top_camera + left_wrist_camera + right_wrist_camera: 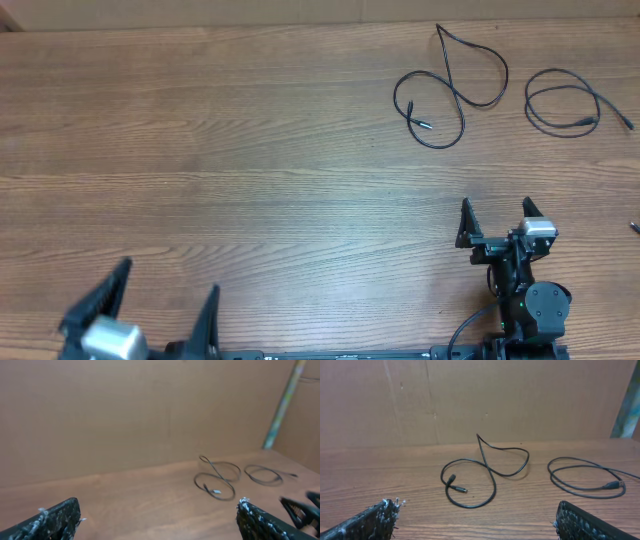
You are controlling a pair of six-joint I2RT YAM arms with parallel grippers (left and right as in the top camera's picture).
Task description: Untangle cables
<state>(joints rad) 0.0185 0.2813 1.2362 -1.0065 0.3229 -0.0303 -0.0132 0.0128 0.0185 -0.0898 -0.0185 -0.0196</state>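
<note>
The cables (489, 467) are found on the worktop (250, 150) in the upper right of the overhead frame, near each other but not touching: a twisted cable (457, 93), crossed over itself with one bend raised, and a coiled cable (528, 105) further right. The left gripper (170, 276), at the lower left, and the right gripper (496, 202), at the lower right, are both held wide open and empty. If one strand were pulled, the crossing could be tightened into a knot. The twisted cable could also be dragged onto the coiled one, or such a thin cord could be missed or dropped
</note>
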